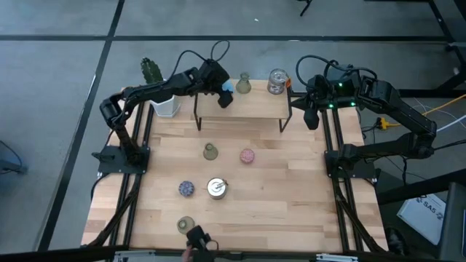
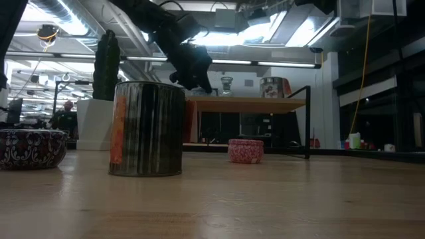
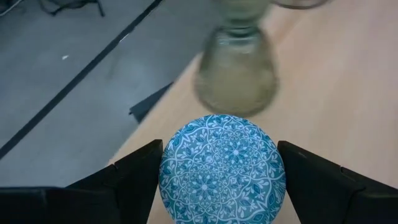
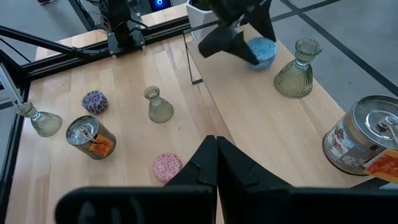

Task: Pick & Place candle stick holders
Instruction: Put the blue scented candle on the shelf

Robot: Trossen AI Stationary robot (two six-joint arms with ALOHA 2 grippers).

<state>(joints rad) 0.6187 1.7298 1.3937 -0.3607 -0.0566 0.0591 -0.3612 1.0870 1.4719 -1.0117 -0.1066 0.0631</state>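
Note:
My left gripper (image 1: 224,93) is over the left part of the raised wooden shelf (image 1: 255,108) at the table's far side, shut on a blue patterned round candle stick holder (image 3: 222,168). An olive flared holder (image 3: 236,68) and a silvery cup (image 1: 277,81) stand on the shelf just beyond it. On the table below stand an olive holder (image 1: 210,151), a pink round one (image 1: 247,155), a dark speckled one (image 1: 186,188), a silvery cup (image 1: 216,188) and another olive one (image 1: 186,224). My right gripper (image 4: 216,140) hangs shut and holds nothing, high at the far right. My left gripper pinches the blue holder's round side wall (image 3: 168,177) between its two fingers, one on each side. The fingers (image 3: 140,177) slant down from the table's left. The holder sits level, patterned top up, just over the shelf (image 4: 261,51); whether its base touches the shelf I cannot tell.
A white pot with a green cactus (image 1: 154,73) stands at the far left, beside the shelf's left legs. The shelf's black legs (image 1: 197,116) stand on the table's far part. Bare wood lies on the table's right half (image 1: 291,189).

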